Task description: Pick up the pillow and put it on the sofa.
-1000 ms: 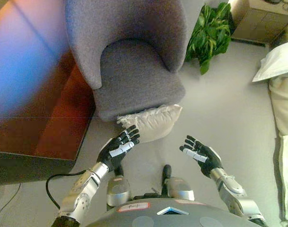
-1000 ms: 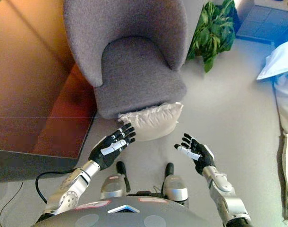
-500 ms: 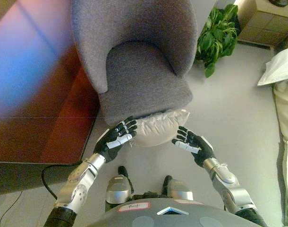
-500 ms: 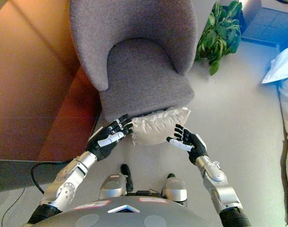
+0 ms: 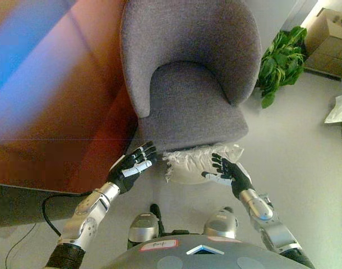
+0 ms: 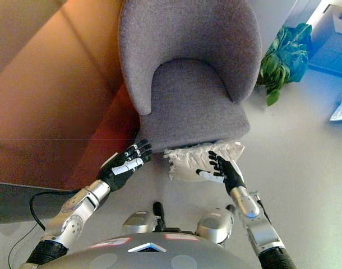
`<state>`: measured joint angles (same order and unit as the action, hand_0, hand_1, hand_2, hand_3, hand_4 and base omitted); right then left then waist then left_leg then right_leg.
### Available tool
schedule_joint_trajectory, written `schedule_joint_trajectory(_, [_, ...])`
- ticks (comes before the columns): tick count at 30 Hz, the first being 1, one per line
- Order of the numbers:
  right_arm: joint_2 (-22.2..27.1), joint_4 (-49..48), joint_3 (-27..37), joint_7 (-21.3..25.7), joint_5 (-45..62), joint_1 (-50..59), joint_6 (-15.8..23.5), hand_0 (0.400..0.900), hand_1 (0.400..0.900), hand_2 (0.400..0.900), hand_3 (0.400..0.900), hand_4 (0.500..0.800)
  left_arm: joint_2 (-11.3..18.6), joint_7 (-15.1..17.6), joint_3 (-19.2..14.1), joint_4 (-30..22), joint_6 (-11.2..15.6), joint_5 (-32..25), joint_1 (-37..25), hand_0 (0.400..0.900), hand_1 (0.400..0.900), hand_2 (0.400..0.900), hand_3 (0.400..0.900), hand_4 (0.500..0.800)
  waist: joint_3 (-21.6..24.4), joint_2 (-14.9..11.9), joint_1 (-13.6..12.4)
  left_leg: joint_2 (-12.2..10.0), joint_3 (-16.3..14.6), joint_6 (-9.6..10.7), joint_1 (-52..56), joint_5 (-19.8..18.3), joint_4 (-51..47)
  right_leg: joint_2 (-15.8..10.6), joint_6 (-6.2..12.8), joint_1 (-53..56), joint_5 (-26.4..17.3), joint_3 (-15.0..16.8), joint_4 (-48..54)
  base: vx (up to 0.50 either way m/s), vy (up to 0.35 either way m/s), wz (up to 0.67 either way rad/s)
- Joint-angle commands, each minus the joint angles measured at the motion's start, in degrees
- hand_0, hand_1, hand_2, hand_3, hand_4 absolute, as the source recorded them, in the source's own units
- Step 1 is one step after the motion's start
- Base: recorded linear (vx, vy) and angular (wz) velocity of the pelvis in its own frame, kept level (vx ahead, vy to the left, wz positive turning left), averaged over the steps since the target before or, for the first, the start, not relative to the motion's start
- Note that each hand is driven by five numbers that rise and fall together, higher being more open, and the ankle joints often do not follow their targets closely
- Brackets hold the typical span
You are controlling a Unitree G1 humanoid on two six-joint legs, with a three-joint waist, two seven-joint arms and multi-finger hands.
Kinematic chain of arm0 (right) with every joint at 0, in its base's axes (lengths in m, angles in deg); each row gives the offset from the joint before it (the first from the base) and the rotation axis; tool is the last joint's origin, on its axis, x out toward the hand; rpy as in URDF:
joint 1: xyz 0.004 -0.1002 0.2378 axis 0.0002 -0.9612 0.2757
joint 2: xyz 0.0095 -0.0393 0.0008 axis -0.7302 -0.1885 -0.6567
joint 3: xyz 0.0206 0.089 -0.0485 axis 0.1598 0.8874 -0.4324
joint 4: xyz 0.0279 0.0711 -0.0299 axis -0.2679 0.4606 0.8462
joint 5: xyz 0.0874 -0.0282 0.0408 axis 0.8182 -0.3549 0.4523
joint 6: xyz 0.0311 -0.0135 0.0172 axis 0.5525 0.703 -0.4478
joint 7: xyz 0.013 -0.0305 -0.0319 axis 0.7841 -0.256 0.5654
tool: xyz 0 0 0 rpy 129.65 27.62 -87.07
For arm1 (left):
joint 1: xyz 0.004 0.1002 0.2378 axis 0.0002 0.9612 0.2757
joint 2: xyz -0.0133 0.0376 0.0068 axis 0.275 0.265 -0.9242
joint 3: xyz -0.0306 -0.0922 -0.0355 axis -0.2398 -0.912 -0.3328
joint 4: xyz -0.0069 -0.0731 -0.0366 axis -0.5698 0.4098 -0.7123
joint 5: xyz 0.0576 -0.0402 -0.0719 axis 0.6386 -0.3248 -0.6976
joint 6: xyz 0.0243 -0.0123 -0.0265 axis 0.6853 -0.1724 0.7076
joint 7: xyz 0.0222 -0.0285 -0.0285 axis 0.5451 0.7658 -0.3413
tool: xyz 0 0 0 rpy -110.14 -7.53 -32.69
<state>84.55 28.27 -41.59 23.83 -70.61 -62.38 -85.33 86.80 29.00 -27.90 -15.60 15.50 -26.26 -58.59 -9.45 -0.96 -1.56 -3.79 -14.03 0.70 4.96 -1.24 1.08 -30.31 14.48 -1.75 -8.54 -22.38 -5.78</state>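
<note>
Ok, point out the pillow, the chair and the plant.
pillow (image 5: 190, 162), left eye view, its bare left half.
chair (image 5: 188, 106), left eye view, middle of the seat.
plant (image 5: 280, 67), left eye view, its leaves.

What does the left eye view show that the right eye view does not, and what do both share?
Only the left eye view shows the cardboard box in the top right corner as brown. Only the right eye view shows it tinted blue instead, beyond the plant. Both share the grey armchair, the white pillow on the floor at its front edge, the green plant, the left hand open beside the pillow, and the right hand open against the pillow's right side.
</note>
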Motion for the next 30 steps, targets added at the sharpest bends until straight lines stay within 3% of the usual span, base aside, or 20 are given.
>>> schedule_joint_trajectory(1, [2.24,-5.35,3.98,1.74,-2.98,2.76,2.51,0.900,0.900,0.900,0.900,0.800,1.57,0.41,-1.73,-5.94,4.07,-2.77,-0.04,0.900,0.900,0.900,0.900,0.800,2.65,-2.18,0.41,-5.19,-1.41,4.07,-0.77,-0.73,0.11,2.72,0.52,0.95,-8.16,2.46,1.92,0.18,-0.202,0.37])
schedule_joint_trajectory(6, [3.49,-4.46,5.14,1.70,-5.39,2.63,0.25,0.900,0.900,0.900,0.900,0.800,0.59,1.68,-3.99,-7.07,2.52,-3.47,2.34,0.900,0.900,0.900,0.900,0.800,3.45,-2.60,-0.27,-10.28,-0.66,6.80,-1.65,1.01,1.80,6.47,0.18,3.99,-2.58,1.53,6.28,0.16,-0.194,0.24])
schedule_joint_trajectory(11, [7.74,-4.28,6.75,6.51,-20.55,3.57,1.30,0.900,0.900,0.900,0.900,0.800,0.05,1.05,-5.58,-8.68,1.57,-4.92,4.68,0.900,0.900,0.900,0.900,0.800,2.68,-2.24,-0.26,-13.56,-2.14,8.06,-2.16,1.20,4.30,7.83,-0.08,4.57,-1.59,0.95,7.23,0.10,-0.100,0.16])
schedule_joint_trajectory(17, [14.04,-4.49,4.90,12.91,-38.85,10.22,1.87,0.900,0.900,0.900,0.900,0.800,3.03,1.64,-5.71,-8.92,2.61,-8.89,1.99,0.900,0.900,0.900,0.900,0.800,-1.92,-1.40,-0.59,-14.88,1.99,8.39,-8.62,-1.10,11.32,5.81,-0.20,-2.65,-0.21,3.59,0.43,-0.04,-0.024,0.20])
schedule_joint_trajectory(23, [16.90,-4.10,1.62,14.70,-38.12,17.86,2.65,0.900,0.900,0.900,0.900,0.800,5.39,5.80,-5.18,-7.37,8.17,-11.01,-1.70,0.900,0.900,0.900,0.900,0.800,-8.78,-1.64,-1.01,-17.67,9.38,9.01,-21.68,-4.68,23.80,1.85,-0.35,-18.30,3.74,10.65,-14.15,-0.16,-0.038,0.13])
schedule_joint_trajectory(26, [17.82,-3.81,1.06,14.70,-37.04,20.20,3.08,0.900,0.900,0.900,0.900,0.800,5.14,7.71,-5.06,-7.21,9.80,-12.08,-2.98,0.900,0.900,0.900,0.900,0.800,-10.54,-1.58,-1.36,-18.47,10.41,9.32,-27.57,-6.23,28.56,-0.04,-0.30,-24.60,5.87,12.47,-19.93,-0.13,0.002,0.14])
schedule_joint_trajectory(30, [18.99,-1.78,0.22,15.66,-36.34,24.34,3.58,0.900,0.900,0.900,0.900,0.800,4.85,9.61,-4.23,-7.01,10.78,-12.69,-3.85,0.900,0.900,0.900,0.900,0.800,-12.14,-0.65,-1.86,-19.40,10.67,9.49,-34.45,-8.17,34.94,-0.66,-0.41,-32.04,8.51,14.08,-27.38,-0.13,0.019,0.17])
